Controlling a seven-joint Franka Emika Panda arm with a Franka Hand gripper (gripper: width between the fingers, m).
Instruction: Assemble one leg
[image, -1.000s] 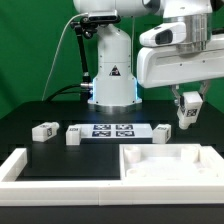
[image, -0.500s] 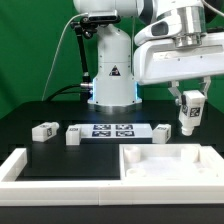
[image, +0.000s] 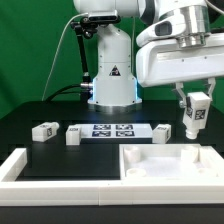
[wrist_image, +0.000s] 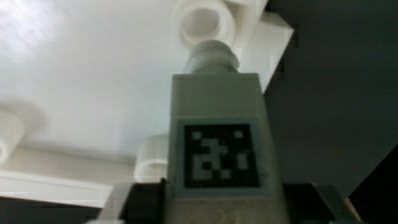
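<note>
My gripper (image: 195, 105) is shut on a white leg (image: 195, 116) with a black-and-white tag, holding it upright in the air above the far right corner of the large flat white piece with recesses (image: 170, 163). In the wrist view the held leg (wrist_image: 221, 130) fills the middle, its tag facing the camera, with the dark fingers (wrist_image: 143, 205) at both sides of its base and the white piece (wrist_image: 89, 80) below. Three more legs lie on the table: one (image: 43, 131) at the exterior view's left, one (image: 74, 135) beside it, one (image: 163, 131) at the right end of the marker board.
The marker board (image: 112, 130) lies between the loose legs in front of the robot base (image: 112, 80). A white raised border (image: 20, 168) runs along the front left. The table is black, with a green backdrop behind.
The gripper has risen and shifted to the exterior view's right with the leg held in it. The other legs have not moved.
</note>
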